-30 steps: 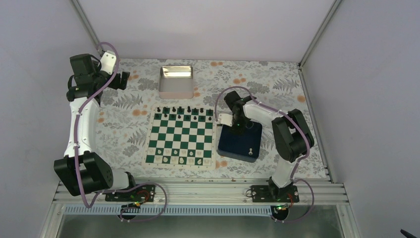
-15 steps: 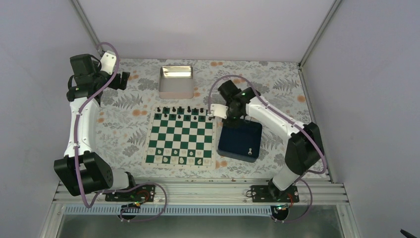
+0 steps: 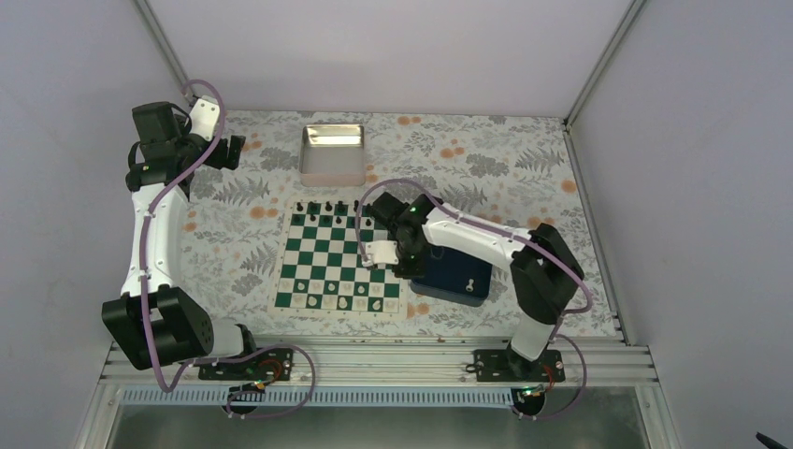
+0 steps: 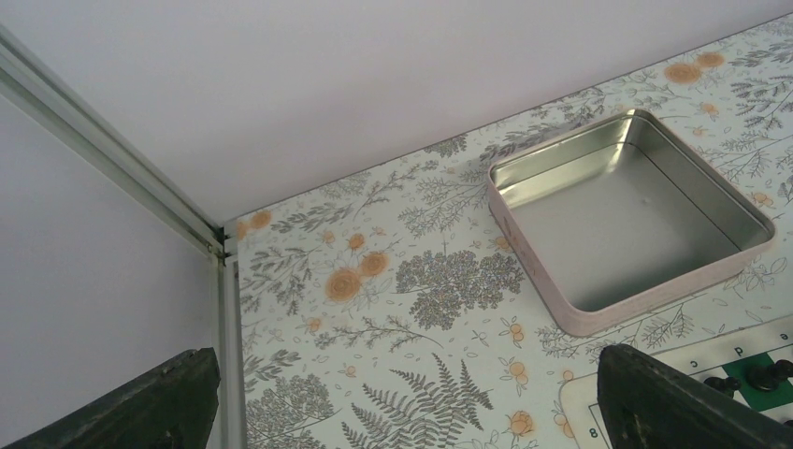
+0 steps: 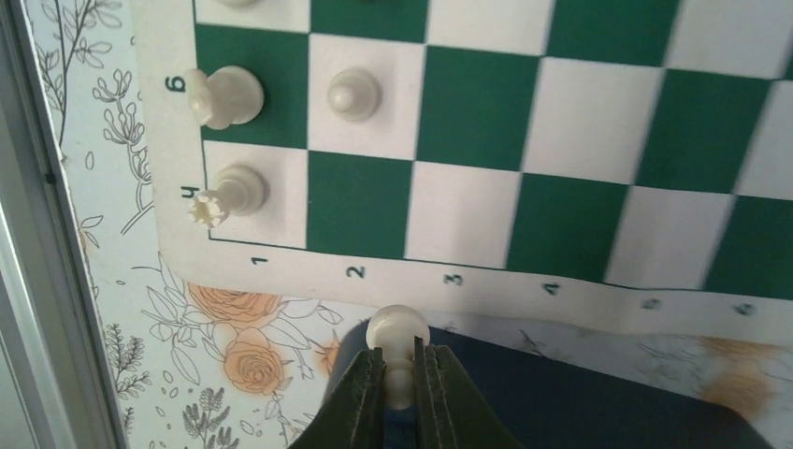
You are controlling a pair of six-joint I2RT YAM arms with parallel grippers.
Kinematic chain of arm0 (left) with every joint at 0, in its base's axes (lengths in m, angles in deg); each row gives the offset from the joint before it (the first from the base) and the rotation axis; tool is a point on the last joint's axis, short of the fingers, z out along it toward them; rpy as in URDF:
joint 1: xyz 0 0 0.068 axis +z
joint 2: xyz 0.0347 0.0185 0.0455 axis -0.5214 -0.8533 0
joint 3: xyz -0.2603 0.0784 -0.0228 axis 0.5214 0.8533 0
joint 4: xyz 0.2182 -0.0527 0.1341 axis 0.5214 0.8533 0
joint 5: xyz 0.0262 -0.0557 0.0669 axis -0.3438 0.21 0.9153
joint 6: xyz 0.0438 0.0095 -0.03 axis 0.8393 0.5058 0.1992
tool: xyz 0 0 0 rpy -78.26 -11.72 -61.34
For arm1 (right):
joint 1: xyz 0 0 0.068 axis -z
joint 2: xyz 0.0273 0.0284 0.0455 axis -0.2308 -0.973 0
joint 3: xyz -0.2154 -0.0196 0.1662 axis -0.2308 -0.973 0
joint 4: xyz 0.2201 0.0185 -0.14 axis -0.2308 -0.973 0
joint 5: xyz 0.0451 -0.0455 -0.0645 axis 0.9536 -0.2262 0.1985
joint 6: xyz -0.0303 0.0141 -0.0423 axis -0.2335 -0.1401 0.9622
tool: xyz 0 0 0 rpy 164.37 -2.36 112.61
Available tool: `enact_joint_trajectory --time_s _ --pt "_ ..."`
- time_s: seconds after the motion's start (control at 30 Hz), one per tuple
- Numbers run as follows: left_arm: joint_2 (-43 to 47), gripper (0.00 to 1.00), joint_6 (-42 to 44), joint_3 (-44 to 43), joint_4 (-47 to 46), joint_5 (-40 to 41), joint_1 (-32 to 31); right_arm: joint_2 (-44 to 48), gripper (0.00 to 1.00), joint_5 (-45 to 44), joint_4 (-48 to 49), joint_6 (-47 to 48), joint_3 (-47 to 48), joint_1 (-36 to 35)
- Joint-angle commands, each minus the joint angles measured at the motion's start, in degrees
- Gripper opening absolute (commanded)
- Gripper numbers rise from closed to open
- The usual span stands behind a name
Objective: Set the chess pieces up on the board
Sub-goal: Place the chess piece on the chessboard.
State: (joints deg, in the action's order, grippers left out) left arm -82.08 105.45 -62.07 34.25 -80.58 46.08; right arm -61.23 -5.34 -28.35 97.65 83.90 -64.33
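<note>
The green and white board (image 3: 329,253) lies mid-table. Several white pieces (image 3: 344,302) stand on its near rows; in the right wrist view three show near the edge, among them a pawn (image 5: 353,94). My right gripper (image 3: 404,268) hangs over the gap between the board's right edge and the dark blue tray (image 3: 458,267). In the right wrist view it (image 5: 399,369) is shut on a white pawn (image 5: 398,329), held by the neck above the tray's corner. My left gripper (image 3: 229,150) is far left at the back, open and empty (image 4: 402,416).
Black pieces (image 3: 341,206) line the board's far row. One white piece (image 3: 475,283) lies in the blue tray. A shiny metal tin (image 3: 333,154) stands behind the board and shows empty in the left wrist view (image 4: 627,215). Walls close in on three sides.
My right arm has swung left and nearer, from the tray's far end to the board's right edge, holding the white pawn. The left arm has not moved.
</note>
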Motion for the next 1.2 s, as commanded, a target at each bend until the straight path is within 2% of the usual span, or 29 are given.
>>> enact_joint_trajectory --time_s 0.0,0.37,1.17 --pt "0.5 1.0 0.4 0.5 -0.7 -1.0 0.4 -1.8 0.09 3.3 2.0 -1.0 -2.0 -2.1" --pt "0.3 1.0 0.4 0.5 -0.5 -1.0 0.4 -4.8 0.08 5.1 5.1 -1.7 -4.2 -5.4" --pt "0.8 1.0 0.4 0.9 -1.2 -1.0 0.4 -8.3 0.08 1.1 7.5 -1.2 -3.8 -4.1"
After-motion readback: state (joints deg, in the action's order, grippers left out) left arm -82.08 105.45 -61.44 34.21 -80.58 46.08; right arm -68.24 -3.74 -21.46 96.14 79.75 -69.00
